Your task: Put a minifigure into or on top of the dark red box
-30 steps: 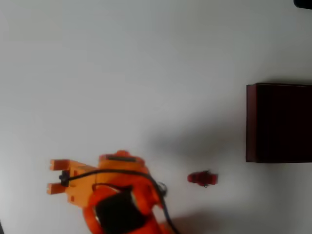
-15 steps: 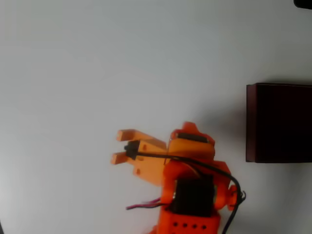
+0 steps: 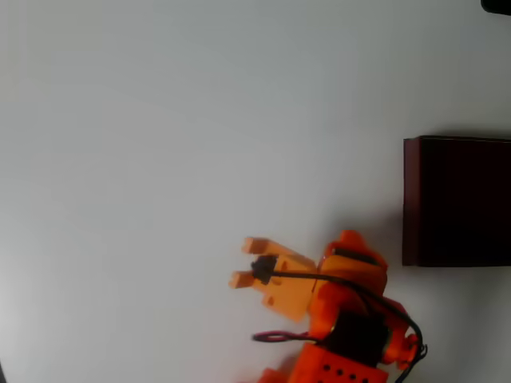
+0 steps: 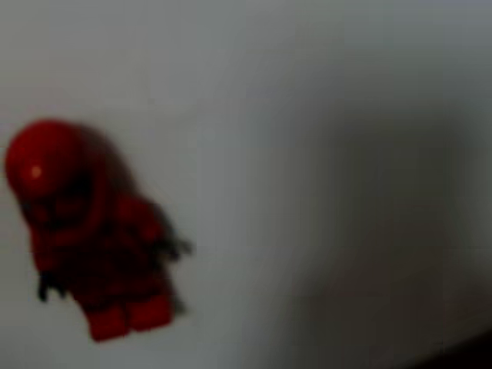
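In the wrist view the minifigure (image 4: 88, 231), red with small dark hands, lies blurred and close on the white table. In the overhead view the orange arm covers the spot where it lay, so it is hidden there. My orange gripper (image 3: 242, 262) points down near the bottom middle, its two fingers apart with nothing between them. The dark red box (image 3: 457, 201) stands at the right edge with a nearly black inside and a lighter left wall. It lies just right of the arm's body, and the two do not touch.
The white table (image 3: 200, 120) stretches bare across the top and left of the overhead view. A black cable (image 3: 335, 279) runs over the arm's body. A small dark object (image 3: 497, 5) sits in the top right corner.
The arm has swung from the lower left to the right, toward the box. It now covers the spot where the minifigure lay in the overhead view. The fingers are wider apart.
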